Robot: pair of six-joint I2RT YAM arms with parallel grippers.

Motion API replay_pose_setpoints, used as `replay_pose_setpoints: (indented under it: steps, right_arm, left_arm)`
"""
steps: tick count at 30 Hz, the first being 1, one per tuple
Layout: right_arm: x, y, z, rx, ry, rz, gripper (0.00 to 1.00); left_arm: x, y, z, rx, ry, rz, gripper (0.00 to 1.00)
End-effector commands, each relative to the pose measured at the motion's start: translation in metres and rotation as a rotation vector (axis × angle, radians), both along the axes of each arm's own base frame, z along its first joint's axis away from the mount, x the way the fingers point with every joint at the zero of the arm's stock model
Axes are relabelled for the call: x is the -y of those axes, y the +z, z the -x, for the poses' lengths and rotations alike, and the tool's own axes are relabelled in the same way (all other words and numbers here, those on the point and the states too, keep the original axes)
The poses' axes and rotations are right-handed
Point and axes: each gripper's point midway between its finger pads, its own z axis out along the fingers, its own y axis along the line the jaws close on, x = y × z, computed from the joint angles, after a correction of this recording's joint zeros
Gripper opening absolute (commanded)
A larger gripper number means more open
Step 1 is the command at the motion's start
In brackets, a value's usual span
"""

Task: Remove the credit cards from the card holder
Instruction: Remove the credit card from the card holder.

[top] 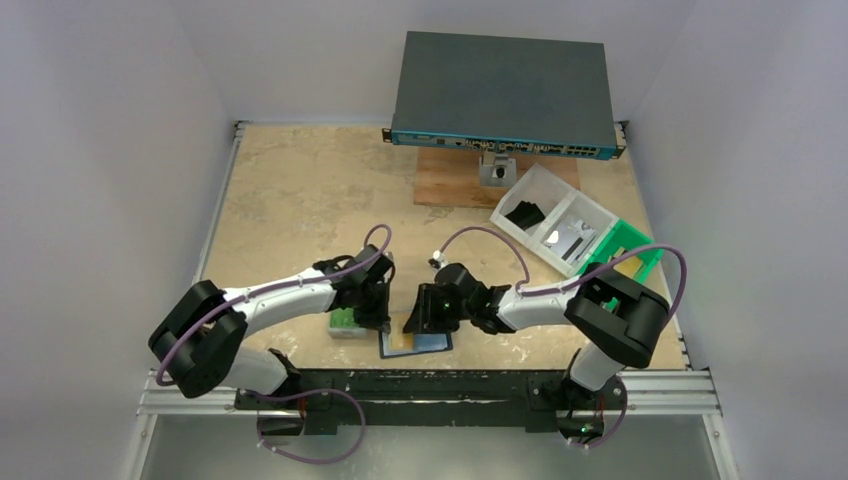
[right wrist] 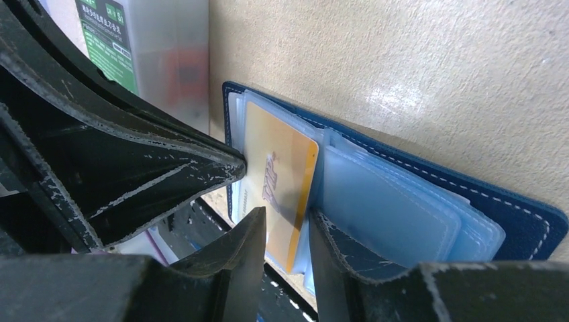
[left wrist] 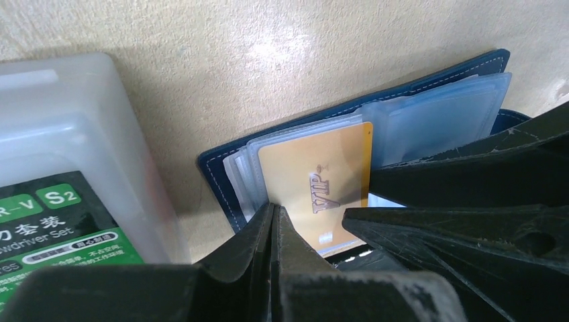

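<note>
The navy card holder point(top: 440, 343) lies open at the table's near edge, its clear sleeves fanned out point(right wrist: 510, 201). A tan-gold credit card point(left wrist: 315, 181) marked VIP sticks partly out of a left sleeve point(right wrist: 278, 168). My left gripper point(left wrist: 274, 209) is shut with nothing between its fingers. Its tips rest on the sleeves at the card's left edge point(top: 375, 318). My right gripper point(right wrist: 287, 215) comes in from the right point(top: 425, 315). Its jaws stand a little apart, astride the card's orange right edge and the fold. Further cards are hidden in the sleeves.
A translucent grey case with a green label point(top: 347, 322) sits just left of the card holder, with a small gap between them. A network switch point(top: 500, 95) on a wooden block, a white bin point(top: 552, 215) and a green bin point(top: 625, 250) stand at the back right.
</note>
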Motion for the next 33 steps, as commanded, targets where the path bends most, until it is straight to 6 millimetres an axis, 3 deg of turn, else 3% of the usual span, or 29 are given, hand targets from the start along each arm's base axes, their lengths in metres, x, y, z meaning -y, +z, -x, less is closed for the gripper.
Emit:
replay_pose_setpoints:
  steps: [1, 7, 20, 27, 33]
  right_arm:
    - [-0.001, -0.003, 0.011, -0.032, 0.018, -0.040, 0.30]
    - [0.000, -0.002, 0.015, -0.059, 0.017, -0.102, 0.30]
    - [0.019, 0.027, 0.007, -0.052, -0.067, -0.333, 0.28]
    - [0.020, 0.034, 0.007, -0.064, -0.085, -0.410, 0.21]
    - [0.020, 0.028, 0.008, -0.086, -0.091, -0.412, 0.14]
  left_arm:
    - [0.007, -0.010, 0.002, -0.011, 0.002, 0.001, 0.00]
    - [0.016, -0.015, 0.007, -0.031, -0.004, -0.005, 0.00]
    - [-0.008, -0.033, 0.013, -0.071, 0.073, -0.115, 0.00]
    - [-0.010, -0.034, 0.015, -0.079, 0.084, -0.122, 0.00]
    - [-0.009, -0.034, 0.016, -0.084, 0.079, -0.118, 0.00]
